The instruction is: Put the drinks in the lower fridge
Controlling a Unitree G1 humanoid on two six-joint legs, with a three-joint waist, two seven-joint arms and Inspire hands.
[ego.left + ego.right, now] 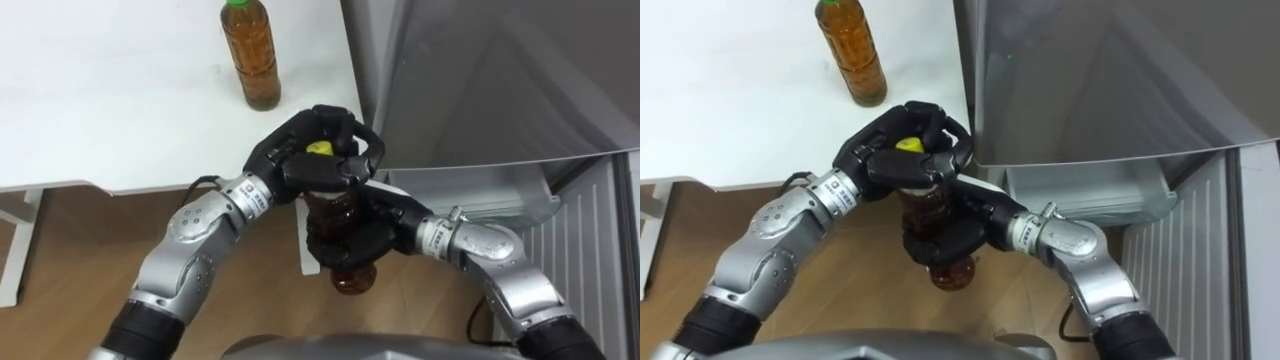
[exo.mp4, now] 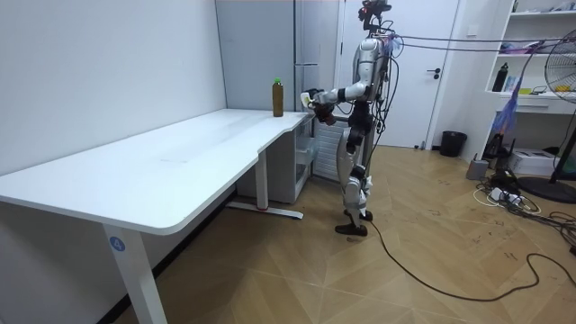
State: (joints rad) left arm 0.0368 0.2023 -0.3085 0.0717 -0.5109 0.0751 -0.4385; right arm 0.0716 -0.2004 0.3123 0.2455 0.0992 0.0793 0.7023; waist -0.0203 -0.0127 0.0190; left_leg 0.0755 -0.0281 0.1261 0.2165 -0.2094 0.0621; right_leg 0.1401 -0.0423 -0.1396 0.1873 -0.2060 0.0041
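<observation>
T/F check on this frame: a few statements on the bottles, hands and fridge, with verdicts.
1. Left hand and right hand both grip the held bottle. True.
2. The left hand is curled over its cap end. True.
3. The second bottle lies on its side on the table. False: it stands upright.
4. The held bottle is inside the fridge. False: it is held above the floor, off the table's edge, outside the fridge.
</observation>
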